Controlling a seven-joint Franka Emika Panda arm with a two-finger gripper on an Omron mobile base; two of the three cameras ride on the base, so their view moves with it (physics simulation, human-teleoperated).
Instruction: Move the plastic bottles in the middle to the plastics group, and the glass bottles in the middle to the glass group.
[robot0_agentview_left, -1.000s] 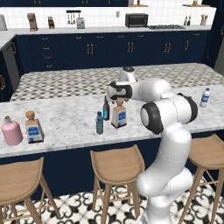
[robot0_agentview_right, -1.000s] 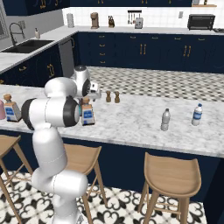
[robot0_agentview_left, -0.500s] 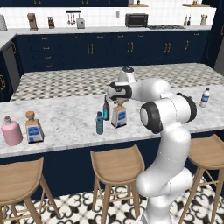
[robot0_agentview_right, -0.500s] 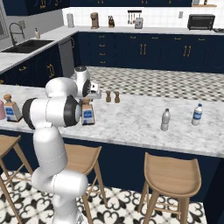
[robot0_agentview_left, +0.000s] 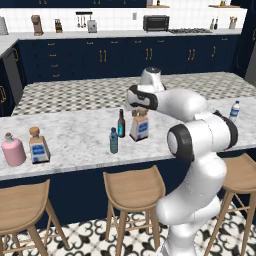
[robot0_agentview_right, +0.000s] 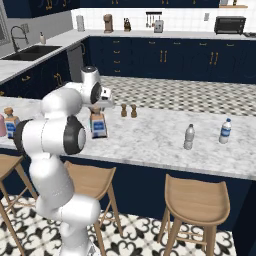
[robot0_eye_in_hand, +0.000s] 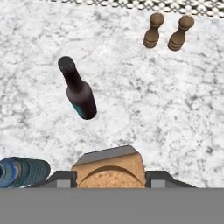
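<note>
My gripper (robot0_eye_in_hand: 110, 178) is shut on the round cork stopper of the square clear bottle (robot0_eye_in_hand: 111, 168) with the blue label, which hangs upright just above the marble counter (robot0_agentview_left: 75, 135) in the middle (robot0_agentview_left: 140, 126) (robot0_agentview_right: 98, 126). One finger (robot0_eye_in_hand: 61, 178) sits on each side of the cork. The slim dark bottle (robot0_eye_in_hand: 78, 92) (robot0_agentview_left: 121, 123) stands just beside it. The small teal-blue bottle (robot0_eye_in_hand: 21, 172) (robot0_agentview_left: 114, 140) is nearer the counter's front edge. The pink flask (robot0_agentview_left: 13, 150) and a matching square bottle (robot0_agentview_left: 38, 146) stand at the left end. The grey-clear bottle (robot0_agentview_right: 189, 137) and the blue-capped white bottle (robot0_agentview_right: 225, 131) stand at the right.
Two brown wooden shakers (robot0_eye_in_hand: 153, 29) (robot0_agentview_right: 128, 110) stand on the counter just behind the middle bottles. Wooden stools (robot0_agentview_left: 134, 187) line the counter's near side. Bare marble lies between the middle bottles and each end group.
The jaws have closed in on the cork stopper of the square bottle. Arm and square bottle have risen a little; the other bottles have stayed where they were.
</note>
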